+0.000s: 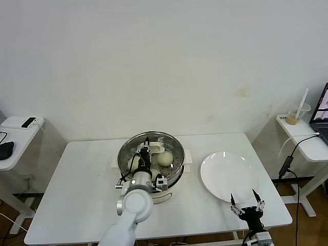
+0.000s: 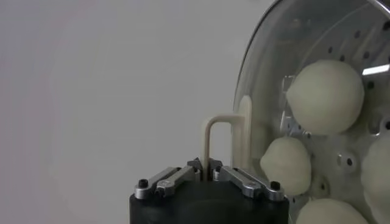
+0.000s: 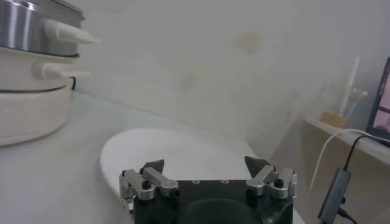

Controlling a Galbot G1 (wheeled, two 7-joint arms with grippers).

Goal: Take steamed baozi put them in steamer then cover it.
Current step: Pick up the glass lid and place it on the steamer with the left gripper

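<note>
The left tool (image 1: 145,149) hangs over the steamer (image 1: 124,154) at the middle of the desk (image 1: 82,179), its jaws pinched shut on the pale arched handle (image 2: 214,139) of the glass lid (image 2: 271,55). In the left wrist view the lid stands just beyond the jaws, its clear disc facing the pot, and through it the buns (image 2: 326,96) show on the perforated tray; four can be made out there (one only partly). The head view shows one bun (image 1: 164,158) plainly inside the pot, toward its right side, the rest masked by the arm. Whether the lid's metal rim already sits on the steamer's rim cannot be told. The coming move appears to turn on that one relation: the lid hangs from the left tool with the handle's long axis running across the jaws, the pot's mouth directly beyond it, so the left arm is the one placed to seat it. To the right, a white plate (image 1: 230,177) lies bare near the desk's right edge. The right tool (image 1: 246,203) waits at the front right corner, jaws spread wide and holding nothing.
</note>
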